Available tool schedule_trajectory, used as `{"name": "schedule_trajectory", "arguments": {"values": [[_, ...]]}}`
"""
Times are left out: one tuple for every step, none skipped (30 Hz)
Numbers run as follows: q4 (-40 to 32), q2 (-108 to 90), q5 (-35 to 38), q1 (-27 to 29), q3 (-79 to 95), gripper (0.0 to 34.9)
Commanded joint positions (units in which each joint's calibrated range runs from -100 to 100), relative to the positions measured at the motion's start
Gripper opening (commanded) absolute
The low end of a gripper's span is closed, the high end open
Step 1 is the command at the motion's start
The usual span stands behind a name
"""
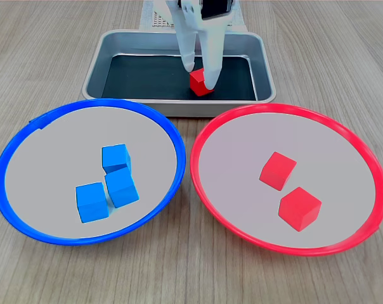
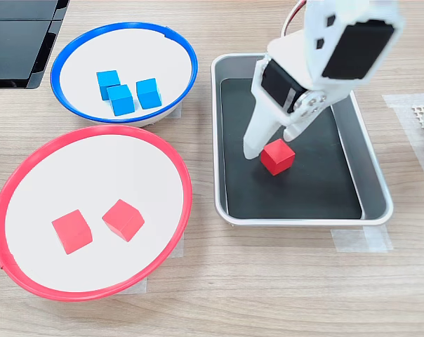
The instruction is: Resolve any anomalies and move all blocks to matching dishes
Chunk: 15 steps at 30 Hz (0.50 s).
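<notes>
Straddling the last red cube [image 2: 277,156] in the silver tray [image 2: 372,184], the tool [image 2: 268,151] stood narrowly parted, not visibly clamped. That cube looked light, rigid and matte; opposite flat faces suited gripping. The red-rimmed dish [image 2: 178,175] lay toward eight o'clock in the second exterior view.

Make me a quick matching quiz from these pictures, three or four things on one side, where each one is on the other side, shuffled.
Things:
1. Three blue blocks
2. Two red blocks
3. Third red block
4. Claw

Places:
A. On the metal tray
B. In the blue-rimmed dish
C. Over the tray, fingers either side of a block
D. In the red-rimmed dish

Pairs: 1-B, 2-D, 3-A, 4-C
</notes>
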Motion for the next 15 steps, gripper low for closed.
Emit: {"name": "schedule_trajectory", "arguments": {"values": [[-1.34, 1.06, 0.39, -1.62, 0.11, 16.2], [-1.75, 1.32, 0.44, -1.8, 0.29, 16.0], [-2.41, 1.57, 0.54, -2.18, 0.56, 15.7], [-3.16, 1.74, 0.63, -2.46, 0.83, 15.1], [-3.4, 1.91, 0.73, -2.65, 1.02, 14.4], [-3.57, 2.0, 0.83, -2.75, 1.02, 13.6], [-3.9, 2.25, 0.98, -2.93, 1.29, 12.0], [-3.98, 2.34, 1.03, -3.03, 1.38, 11.5], [-4.15, 2.51, 1.22, -3.12, 1.47, 10.1], [-4.48, 2.59, 1.47, -3.4, 1.74, 6.2], [-4.64, 2.59, 1.56, -3.5, 1.84, 3.7], [-4.72, 2.68, 1.9, -3.69, 1.84, 0.3], [-4.64, 2.68, 2.05, -3.78, 1.74, 0.3], [-4.48, 2.68, 2.15, -3.78, 1.47, 0.2], [-3.98, 2.68, 2.15, -3.78, 0.92, 0.2]]}}
